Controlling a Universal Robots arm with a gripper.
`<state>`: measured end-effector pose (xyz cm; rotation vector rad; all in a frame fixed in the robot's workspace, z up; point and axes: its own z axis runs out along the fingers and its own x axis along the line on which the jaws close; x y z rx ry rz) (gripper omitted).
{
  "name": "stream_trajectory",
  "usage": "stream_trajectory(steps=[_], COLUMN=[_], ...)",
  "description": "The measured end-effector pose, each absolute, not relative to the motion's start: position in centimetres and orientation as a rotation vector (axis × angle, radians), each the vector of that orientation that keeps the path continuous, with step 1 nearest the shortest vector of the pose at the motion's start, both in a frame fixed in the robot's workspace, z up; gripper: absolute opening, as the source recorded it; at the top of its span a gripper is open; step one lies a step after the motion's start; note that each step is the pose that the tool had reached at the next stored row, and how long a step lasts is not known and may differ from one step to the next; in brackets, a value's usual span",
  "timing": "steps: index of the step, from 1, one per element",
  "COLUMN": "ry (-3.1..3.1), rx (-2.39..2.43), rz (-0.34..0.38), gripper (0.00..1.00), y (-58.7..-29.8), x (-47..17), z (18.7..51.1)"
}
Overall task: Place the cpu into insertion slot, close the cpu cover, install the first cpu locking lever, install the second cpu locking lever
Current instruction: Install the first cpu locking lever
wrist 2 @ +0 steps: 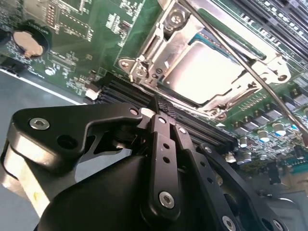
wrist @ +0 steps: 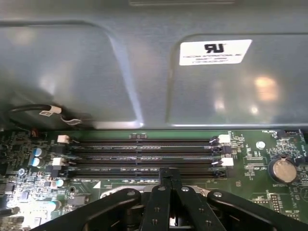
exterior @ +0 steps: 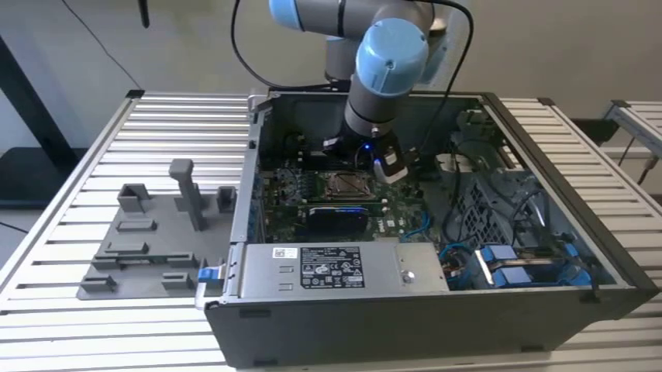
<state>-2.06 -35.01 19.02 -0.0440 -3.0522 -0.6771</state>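
Observation:
In the second wrist view the cpu (wrist 2: pixel 202 67) lies in the insertion slot (wrist 2: pixel 144 62), its dull silver top showing through the metal cover (wrist 2: pixel 166 29) that lies down over it. A thin metal locking lever (wrist 2: pixel 250 77) runs slanted across one side of the cover. My black gripper (wrist 2: pixel 163 105) is shut with nothing between its fingers, its tip just off the socket's edge, over the memory slots. The first wrist view has the same shut gripper (wrist: pixel 169 174) above the board. In the exterior view the arm reaches down into the open case beside the insertion slot (exterior: pixel 346 184).
Long black memory slots (wrist: pixel 139 154) lie beside the socket, with a coin battery (wrist: pixel 281 169) near them. The case's grey wall (wrist: pixel 144 72) stands close behind. A power supply box (exterior: pixel 331 267) and blue cables (exterior: pixel 507 263) sit in the case. A grey fixture (exterior: pixel 145 232) rests outside it.

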Motion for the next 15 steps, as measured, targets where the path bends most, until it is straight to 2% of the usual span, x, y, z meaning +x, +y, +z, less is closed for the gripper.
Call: stream_trajectory(steps=[15], ry=[-3.052], rx=[-0.044], rz=[-0.678], gripper=[0.11], y=[-34.98], x=[-1.59], z=[18.75])
